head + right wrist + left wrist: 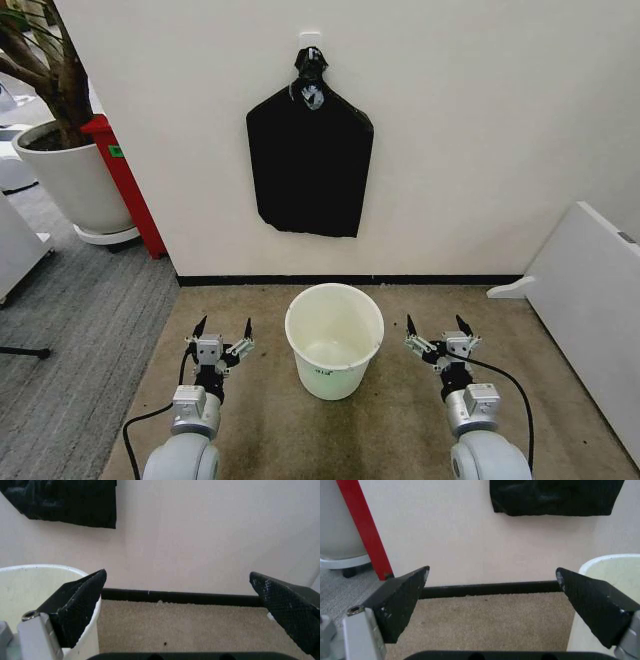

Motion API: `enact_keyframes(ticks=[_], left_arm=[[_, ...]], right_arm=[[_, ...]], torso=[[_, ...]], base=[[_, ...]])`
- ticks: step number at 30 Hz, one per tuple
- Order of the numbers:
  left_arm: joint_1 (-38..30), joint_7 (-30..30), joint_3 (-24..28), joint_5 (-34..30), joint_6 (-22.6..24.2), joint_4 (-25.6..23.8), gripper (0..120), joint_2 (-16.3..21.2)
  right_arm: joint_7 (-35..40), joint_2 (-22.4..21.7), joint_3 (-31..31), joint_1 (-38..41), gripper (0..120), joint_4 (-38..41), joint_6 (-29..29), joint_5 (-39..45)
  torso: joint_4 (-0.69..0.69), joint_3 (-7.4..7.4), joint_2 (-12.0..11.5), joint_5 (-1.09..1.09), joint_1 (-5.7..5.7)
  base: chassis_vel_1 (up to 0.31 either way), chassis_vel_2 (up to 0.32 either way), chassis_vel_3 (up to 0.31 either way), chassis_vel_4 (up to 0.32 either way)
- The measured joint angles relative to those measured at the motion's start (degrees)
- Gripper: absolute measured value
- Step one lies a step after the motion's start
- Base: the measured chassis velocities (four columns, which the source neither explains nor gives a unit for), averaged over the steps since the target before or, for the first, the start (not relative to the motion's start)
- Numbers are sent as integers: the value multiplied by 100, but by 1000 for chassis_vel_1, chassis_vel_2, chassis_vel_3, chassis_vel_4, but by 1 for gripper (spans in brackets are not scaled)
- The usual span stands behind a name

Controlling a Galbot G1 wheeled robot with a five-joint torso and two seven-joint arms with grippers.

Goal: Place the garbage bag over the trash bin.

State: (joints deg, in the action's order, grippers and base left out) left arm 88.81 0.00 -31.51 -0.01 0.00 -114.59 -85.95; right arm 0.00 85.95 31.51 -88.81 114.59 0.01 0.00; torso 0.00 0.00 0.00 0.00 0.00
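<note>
On the wall, above the bin: the garbage bag point(310, 165), a flat black sheet knotted at its top, hangs from a white hook point(310, 42) on the cream wall point(450, 120).
Bag's long axis: vertical, knot uppermost, lower edge free and well above the black skirting point(430, 280).
Bin position: the trash bin point(334, 340), a cream-white bucket with its mouth empty and uncovered, stands on the tan carpet point(400, 420) just out from the wall, almost straight under the bag.
Left pincer: the left pincer point(222, 330) hovers low beside the bin's left side, tips spread wide and holding nothing; its wrist view shows the bin's rim just past one tip and the bag's lower edge overhead.
Right pincer: the right pincer point(438, 328) hovers at a matching height on the bin's right side, likewise spread wide and empty.
Direction to the bag: up and forward from both pincers, and inward toward the centre line between them.
Nearer arm: neither by any clear margin; the bag hangs a shade left of the bin's centre, which may favour the left arm slightly.
Stage, as judged: the bag is not yet fetched, so the reach must rise to the wall before anything goes over the bin.
Off to the left: a potted plant point(60, 150) and a red container point(125, 180), well apart from the work.
</note>
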Motion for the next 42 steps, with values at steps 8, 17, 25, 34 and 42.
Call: enact_keyframes(ticks=[8, 17, 25, 34, 42], left_arm=[[0, 0, 0, 0, 0, 0, 100, 0], [0, 0, 0, 0, 0, 0, 100, 0], [0, 0, 0, 0, 0, 0, 100, 0], [0, 0, 0, 0, 0, 0, 100, 0], [0, 0, 0, 0, 0, 0, 100, 0]], right_arm=[[0, 0, 0, 0, 100, 0, 0, 0], [0, 0, 0, 0, 100, 0, 0, 0], [0, 0, 0, 0, 100, 0, 0, 0], [0, 0, 0, 0, 100, 0, 0, 0], [0, 0, 0, 0, 100, 0, 0, 0]], torso=[[0, 0, 0, 0, 0], [0, 0, 0, 0, 0], [0, 0, 0, 0, 0], [0, 0, 0, 0, 0], [0, 0, 0, 0, 0]], base=[[0, 0, 0, 0], [0, 0, 0, 0], [0, 0, 0, 0], [0, 0, 0, 0], [0, 0, 0, 0]])
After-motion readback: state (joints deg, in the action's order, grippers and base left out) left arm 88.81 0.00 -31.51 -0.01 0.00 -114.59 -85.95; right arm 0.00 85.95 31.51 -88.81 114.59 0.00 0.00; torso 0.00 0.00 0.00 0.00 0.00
